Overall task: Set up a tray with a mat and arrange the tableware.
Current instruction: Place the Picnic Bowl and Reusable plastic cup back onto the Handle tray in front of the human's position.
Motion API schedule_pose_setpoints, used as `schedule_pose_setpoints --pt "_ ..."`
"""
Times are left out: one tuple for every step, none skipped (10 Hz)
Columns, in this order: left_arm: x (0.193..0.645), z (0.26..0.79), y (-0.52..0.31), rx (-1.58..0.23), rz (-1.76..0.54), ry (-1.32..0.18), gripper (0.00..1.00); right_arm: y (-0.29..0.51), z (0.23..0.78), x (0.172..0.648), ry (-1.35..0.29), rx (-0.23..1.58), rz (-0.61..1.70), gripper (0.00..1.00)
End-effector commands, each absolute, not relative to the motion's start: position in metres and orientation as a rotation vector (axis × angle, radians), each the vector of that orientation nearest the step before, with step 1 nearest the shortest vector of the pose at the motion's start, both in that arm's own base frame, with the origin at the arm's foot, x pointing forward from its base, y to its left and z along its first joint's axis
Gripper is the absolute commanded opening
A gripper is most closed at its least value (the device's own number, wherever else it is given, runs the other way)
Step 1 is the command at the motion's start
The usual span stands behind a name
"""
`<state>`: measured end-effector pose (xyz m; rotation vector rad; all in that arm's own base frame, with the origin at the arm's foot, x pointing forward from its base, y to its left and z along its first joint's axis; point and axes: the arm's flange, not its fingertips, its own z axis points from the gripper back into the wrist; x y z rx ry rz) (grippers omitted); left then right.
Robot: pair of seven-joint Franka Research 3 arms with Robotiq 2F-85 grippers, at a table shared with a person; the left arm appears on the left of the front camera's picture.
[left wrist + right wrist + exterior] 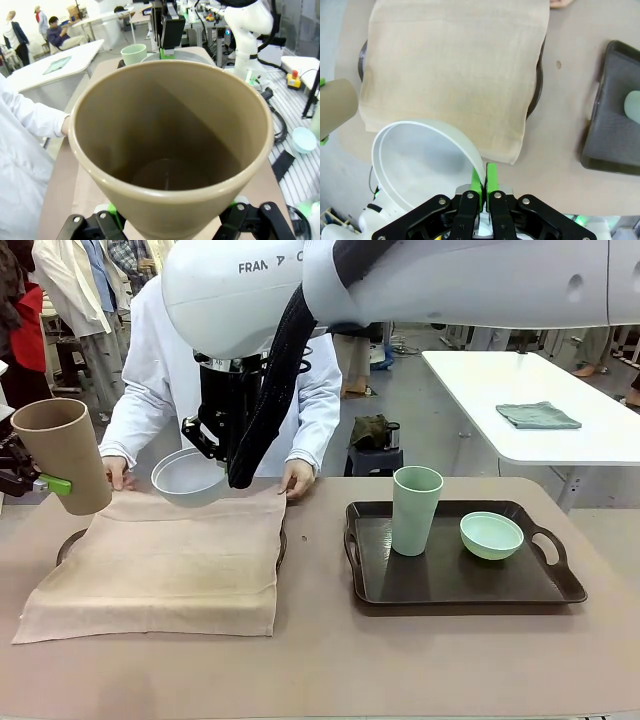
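Front view, left tool point(45, 481) gripping tan cup point(66, 452), right tool point(204, 445) pinching white bowl point(188, 481)

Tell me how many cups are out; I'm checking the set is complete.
2. A tan cup is held in the left gripper, on the left; a green cup stands on the right-hand tray. The right arm could hide others.

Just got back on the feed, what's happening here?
The robot's left hand holds the tan cup off the table at the left; its right hand pinches the white bowl by the rim above the far edge of the mat. A person's hands rest on that edge. The pale green cup and pale green bowl stand on the rectangular tray.
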<state>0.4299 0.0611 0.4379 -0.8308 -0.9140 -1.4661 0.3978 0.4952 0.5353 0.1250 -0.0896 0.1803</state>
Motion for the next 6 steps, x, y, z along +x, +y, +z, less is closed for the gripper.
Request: schedule_pose_setpoints --pt "0.4320 0.4413 0.0615 -0.825 -1.476 -0.919 0.00 0.4958 0.5403 0.3945 -0.097 0.129 0.184 0.04" --pt "0.4320 0.4413 0.0615 -0.825 -1.476 -0.919 0.00 0.4958 0.5403 0.3945 -0.097 0.129 0.184 0.04" --pt "0.4320 0.4413 0.0615 -0.825 -1.476 -0.919 0.00 0.4958 0.5403 0.3945 -0.097 0.129 0.184 0.04" --pt "0.4320 0.4413 0.0615 -0.825 -1.476 -0.919 0.00 0.4958 0.5403 0.3945 -0.097 0.129 0.184 0.04" --pt "0.4320 0.4413 0.0615 -0.825 -1.476 -0.919 0.00 0.4958 0.5403 0.3945 -0.097 0.129 0.184 0.04" --pt "0.4320 0.4413 0.0615 -0.825 -1.476 -0.919 0.00 0.4958 0.5403 0.3945 -0.097 0.129 0.184 0.04"
